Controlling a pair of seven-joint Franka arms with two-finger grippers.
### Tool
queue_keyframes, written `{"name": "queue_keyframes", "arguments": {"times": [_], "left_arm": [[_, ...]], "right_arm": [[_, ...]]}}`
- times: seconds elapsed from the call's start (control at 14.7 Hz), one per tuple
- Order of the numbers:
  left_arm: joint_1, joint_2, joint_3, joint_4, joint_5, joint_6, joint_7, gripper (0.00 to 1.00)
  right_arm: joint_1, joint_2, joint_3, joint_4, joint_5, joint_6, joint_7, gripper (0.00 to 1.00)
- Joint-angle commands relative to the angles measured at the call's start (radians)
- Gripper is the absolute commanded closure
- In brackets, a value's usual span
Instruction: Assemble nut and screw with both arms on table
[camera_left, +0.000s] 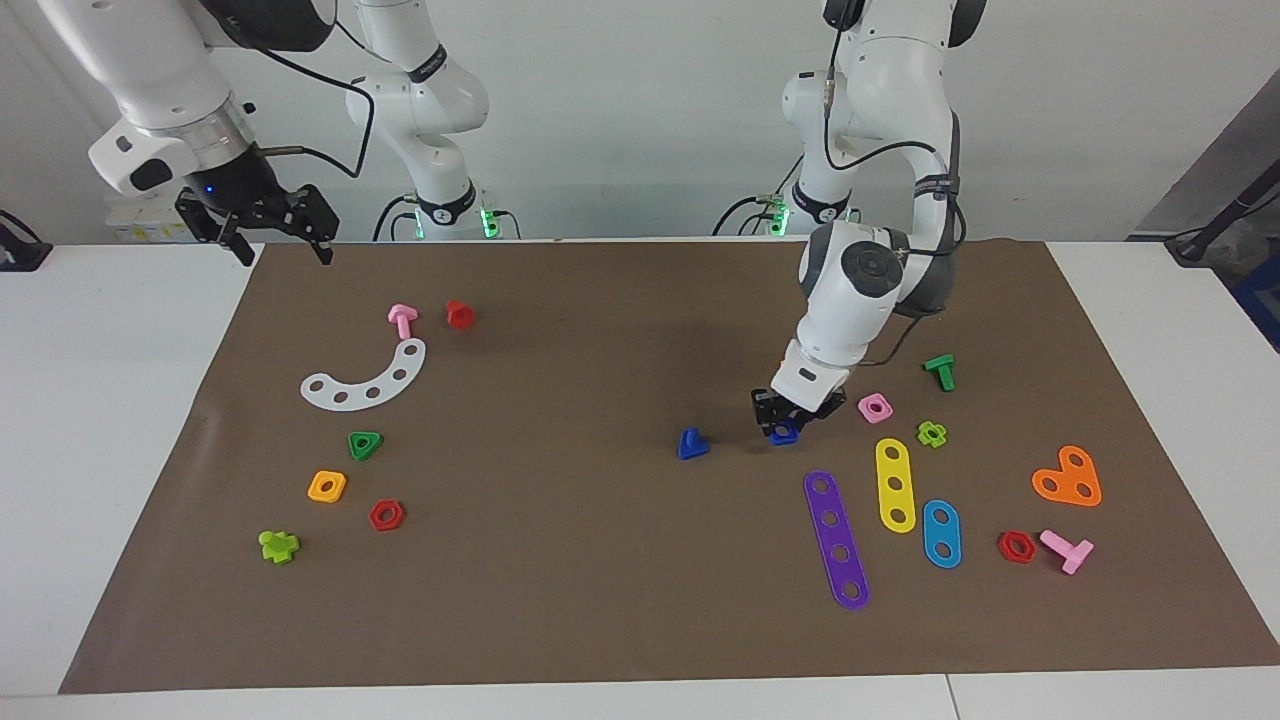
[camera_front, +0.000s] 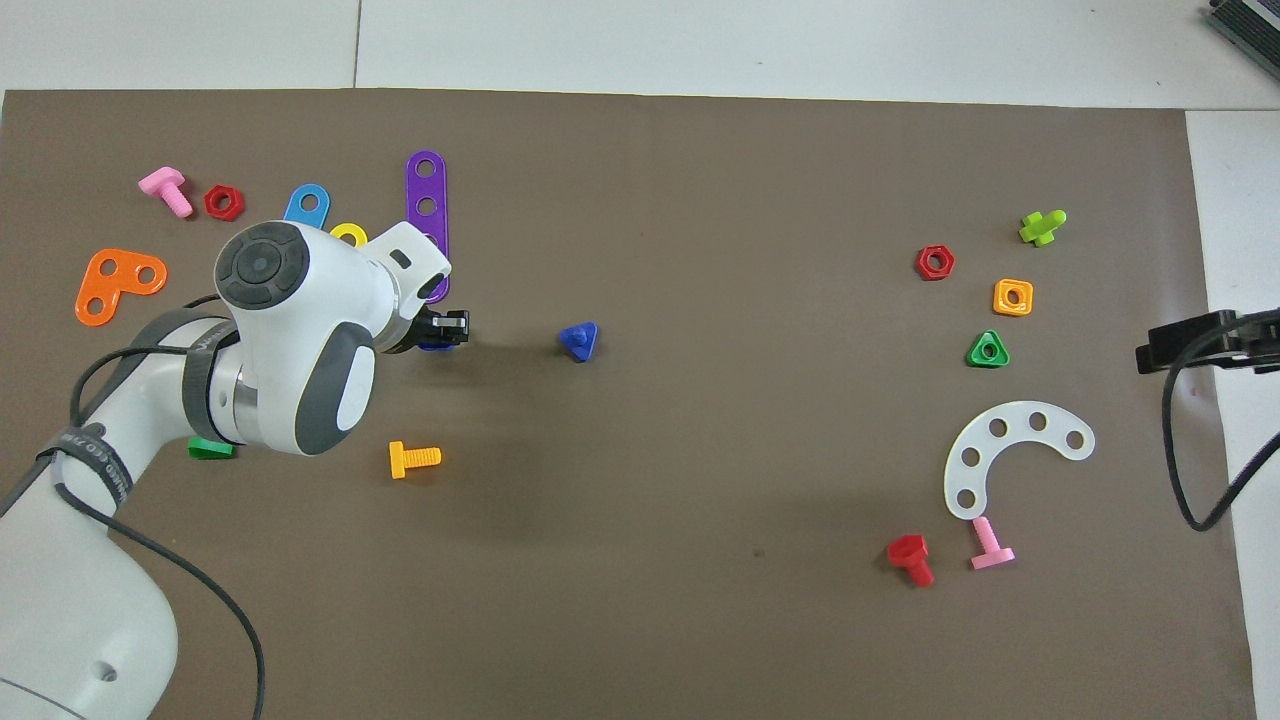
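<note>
The dark-blue square nut (camera_left: 783, 432) is held just above the brown mat (camera_left: 560, 600) toward the left arm's end of the table. My left gripper (camera_left: 784, 424) is a little above the mat with its fingers closed around the nut; the overhead view shows only a blue sliver of the nut (camera_front: 436, 346) under the left gripper (camera_front: 445, 330). The dark-blue screw (camera_left: 692, 443) with its triangular head lies on the mat beside the nut, a short way toward the right arm's end, and shows in the overhead view (camera_front: 579, 340). My right gripper (camera_left: 282, 250) waits, open and empty, raised over the mat's edge (camera_front: 1200, 345).
A pink square nut (camera_left: 875, 407), a green screw (camera_left: 940, 371), a yellow strip (camera_left: 895, 484) and a purple strip (camera_left: 837, 540) crowd around the left gripper. An orange bolt (camera_front: 413, 459) lies nearer the robots. A white arc (camera_left: 365, 380) and several small parts lie toward the right arm's end.
</note>
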Motion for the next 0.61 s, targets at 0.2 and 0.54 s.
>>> {"name": "queue_keyframes", "arguments": {"times": [0.2, 0.54], "left_arm": [[-0.092, 0.08, 0.021, 0.204, -0.009, -0.143, -0.146, 1.0], [-0.149, 0.177, 0.023, 0.312, -0.009, -0.164, -0.229, 1.0]], "right_arm": [[-0.003, -0.022, 0.008, -0.021, -0.005, -0.008, 0.018, 0.0], [-0.003, -0.022, 0.008, -0.021, -0.005, -0.008, 0.018, 0.0]]}}
